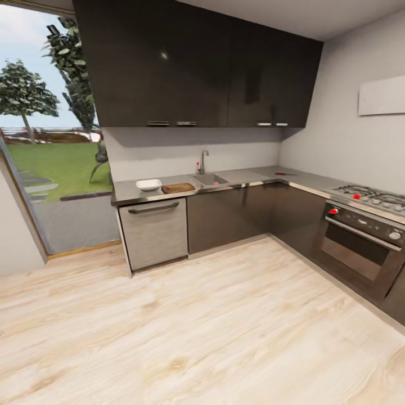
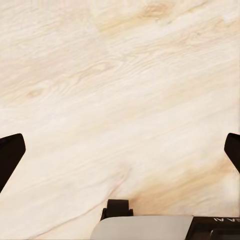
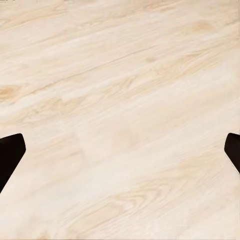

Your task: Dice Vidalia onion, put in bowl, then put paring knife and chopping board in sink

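Across the room, the grey countertop (image 1: pixel 242 177) carries the white square bowl (image 1: pixel 148 184) and, beside it, the brown chopping board (image 1: pixel 178 188). Right of the board is the sink (image 1: pixel 209 180) with its chrome tap, and a small pinkish-red onion (image 1: pixel 215 183) lies in the basin. A thin red paring knife (image 1: pixel 285 174) rests on the counter near the corner. My left gripper (image 2: pixel 120 150) is open over pale wood floor, its dark fingertips (image 2: pixel 10 155) at the frame's edges. My right gripper (image 3: pixel 120 150) is open over the floor too, holding nothing.
A wide stretch of light wood floor (image 1: pixel 185 326) lies between me and the cabinets. An oven with a gas hob (image 1: pixel 363 236) stands along the right wall. Dark upper cabinets (image 1: pixel 197 67) hang over the counter. A glass door (image 1: pixel 53 185) to a garden is at the left.
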Motion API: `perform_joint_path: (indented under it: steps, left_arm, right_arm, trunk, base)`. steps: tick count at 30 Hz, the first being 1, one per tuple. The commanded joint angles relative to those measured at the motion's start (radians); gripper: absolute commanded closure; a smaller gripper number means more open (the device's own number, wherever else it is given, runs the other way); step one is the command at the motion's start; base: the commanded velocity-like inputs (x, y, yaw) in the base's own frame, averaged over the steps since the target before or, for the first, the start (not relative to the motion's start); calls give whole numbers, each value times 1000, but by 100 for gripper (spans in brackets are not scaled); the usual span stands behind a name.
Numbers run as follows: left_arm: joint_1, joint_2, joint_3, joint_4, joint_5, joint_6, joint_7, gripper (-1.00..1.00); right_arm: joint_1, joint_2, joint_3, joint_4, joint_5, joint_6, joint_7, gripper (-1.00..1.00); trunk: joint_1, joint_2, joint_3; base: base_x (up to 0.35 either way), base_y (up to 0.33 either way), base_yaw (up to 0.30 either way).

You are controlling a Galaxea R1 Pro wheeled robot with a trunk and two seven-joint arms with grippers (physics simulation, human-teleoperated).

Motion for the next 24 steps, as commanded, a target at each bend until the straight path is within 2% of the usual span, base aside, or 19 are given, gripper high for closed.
perform_joint_path:
  steps: [1,24]
  left_arm:
    - [0,0,0,-1,3,-1,0,-100]
    - [0,0,0,-1,3,-1,0,-100]
  right_arm:
    - [0,0,1,0,1,-2,-3,-100]
    - [0,0,1,0,1,-2,-3,-100]
  trunk:
    - [1,0,-1]
    - [1,0,-1]
  base:
    - [278,-220,169]
    - [274,-226,190]
